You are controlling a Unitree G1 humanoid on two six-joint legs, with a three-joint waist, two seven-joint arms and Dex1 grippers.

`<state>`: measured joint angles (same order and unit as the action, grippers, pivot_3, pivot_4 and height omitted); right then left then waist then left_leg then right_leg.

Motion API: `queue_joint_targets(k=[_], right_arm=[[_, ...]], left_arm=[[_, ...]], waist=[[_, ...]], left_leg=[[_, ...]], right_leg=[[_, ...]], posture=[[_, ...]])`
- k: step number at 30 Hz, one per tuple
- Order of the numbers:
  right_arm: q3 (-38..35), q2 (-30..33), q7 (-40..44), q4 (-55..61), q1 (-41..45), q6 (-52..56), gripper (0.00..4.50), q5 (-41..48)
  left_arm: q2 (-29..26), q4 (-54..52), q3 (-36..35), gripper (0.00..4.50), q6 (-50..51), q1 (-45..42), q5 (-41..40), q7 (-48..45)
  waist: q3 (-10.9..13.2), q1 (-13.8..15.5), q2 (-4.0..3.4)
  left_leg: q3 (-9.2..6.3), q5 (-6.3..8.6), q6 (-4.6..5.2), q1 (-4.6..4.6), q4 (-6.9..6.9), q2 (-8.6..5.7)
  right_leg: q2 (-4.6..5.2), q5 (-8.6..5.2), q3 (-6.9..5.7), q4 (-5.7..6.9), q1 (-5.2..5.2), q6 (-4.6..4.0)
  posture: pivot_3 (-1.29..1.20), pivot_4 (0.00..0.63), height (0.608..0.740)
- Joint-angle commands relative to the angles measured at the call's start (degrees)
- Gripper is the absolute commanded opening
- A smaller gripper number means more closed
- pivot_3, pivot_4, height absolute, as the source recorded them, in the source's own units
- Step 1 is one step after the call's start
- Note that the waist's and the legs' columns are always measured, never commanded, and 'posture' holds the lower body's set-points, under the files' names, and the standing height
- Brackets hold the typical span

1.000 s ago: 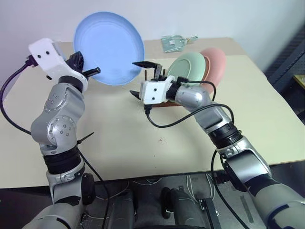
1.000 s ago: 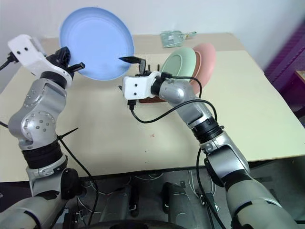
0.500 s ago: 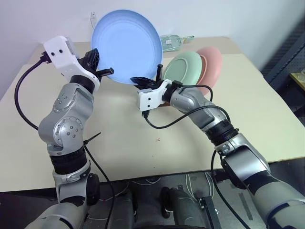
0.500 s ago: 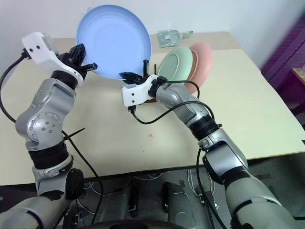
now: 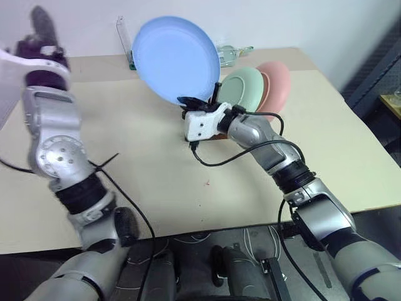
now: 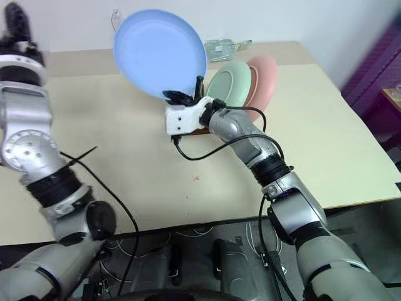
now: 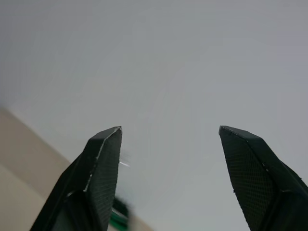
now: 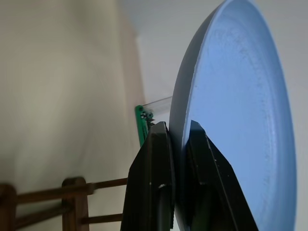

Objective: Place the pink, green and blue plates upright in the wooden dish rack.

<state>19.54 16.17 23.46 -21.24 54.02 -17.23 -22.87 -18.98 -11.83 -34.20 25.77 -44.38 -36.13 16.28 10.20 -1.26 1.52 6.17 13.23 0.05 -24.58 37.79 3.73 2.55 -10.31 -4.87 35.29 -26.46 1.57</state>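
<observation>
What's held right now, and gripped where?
Right end effector pinches the round light blue plastic plate at its lower rim, one finger on each face. Left end effector is open, empty.

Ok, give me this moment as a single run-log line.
blue plate: pinched by right gripper, above table | left gripper: open, empty | green plate, pink plate: upright in dish rack

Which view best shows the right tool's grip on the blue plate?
The right wrist view: both fingers pinch the blue plate at its rim. The eye views show the whole plate held up by the right tool, but the contact less clearly.
</observation>
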Motion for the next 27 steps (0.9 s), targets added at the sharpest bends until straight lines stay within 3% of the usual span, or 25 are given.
queue_joint_targets(k=[1,3,7,11,14,18,27], right_arm=[[-7.3,-4.2,6.4,9.4,0.3,9.4,0.0,16.7],[-12.1,-8.0,8.5,15.5,0.6,21.2,0.0,28.6],[-20.9,-12.6,8.0,22.9,1.5,44.6,0.0,49.9],[-28.8,-14.5,0.4,21.3,4.8,57.5,0.0,60.9],[-33.9,-15.6,-6.7,17.6,7.3,62.0,0.0,65.0],[-34.8,-15.2,-9.9,16.0,7.7,64.1,0.0,65.5],[-36.5,-15.8,-15.7,12.0,8.0,70.5,0.0,67.8]], left_arm=[[-7.6,2.1,4.7,3.37,1.7,6.7,7.1,-6.5],[-11.5,3.0,10.5,3.37,5.1,13.5,9.2,-12.6],[-13.1,-0.3,20.7,3.37,6.4,22.1,9.8,-24.0],[-13.0,-5.5,28.8,3.37,2.5,28.6,10.3,-35.1],[-11.2,-8.4,30.9,3.37,2.8,31.0,7.2,-40.8],[-11.1,-10.7,32.3,3.37,3.7,32.3,6.8,-44.7],[-10.5,-11.8,32.5,3.37,4.0,33.6,8.3,-46.0]], waist=[[0.0,0.2,0.0],[0.0,0.5,-0.03],[0.0,1.2,0.0],[0.0,0.8,-0.02],[0.0,0.5,-0.08],[0.1,0.1,-0.19],[0.1,0.3,-0.21]], left_leg=[[0.0,-0.01,-0.01,0.02,-0.01,0.01],[0.03,-0.04,-0.08,0.03,-0.07,0.04],[-0.08,-0.07,-0.21,0.01,-0.04,0.08],[0.02,0.05,-0.37,-0.12,0.01,-0.01],[0.04,0.05,-0.37,-0.49,-0.09,-0.02],[0.11,-0.09,-0.16,-0.75,-0.21,0.0],[0.08,-0.1,-0.13,-0.75,-0.1,0.05]], right_leg=[[0.0,-0.01,-0.01,0.02,0.0,-0.04],[0.02,0.06,-0.02,0.05,0.01,-0.18],[0.3,-0.05,-0.08,-0.01,0.1,-0.37],[0.78,-0.01,-0.14,-0.11,-0.02,-0.42],[0.98,0.0,-0.26,-0.1,-0.42,-0.46],[0.82,0.08,-0.29,0.03,-0.8,-0.32],[0.36,0.12,-0.31,0.03,-0.75,-0.24]], posture=[[0.0,0.15,0.73],[0.0,0.15,0.73],[0.0,0.15,0.73],[0.0,0.15,0.73],[0.0,0.15,0.73],[0.0,0.15,0.73],[0.0,0.15,0.73]])
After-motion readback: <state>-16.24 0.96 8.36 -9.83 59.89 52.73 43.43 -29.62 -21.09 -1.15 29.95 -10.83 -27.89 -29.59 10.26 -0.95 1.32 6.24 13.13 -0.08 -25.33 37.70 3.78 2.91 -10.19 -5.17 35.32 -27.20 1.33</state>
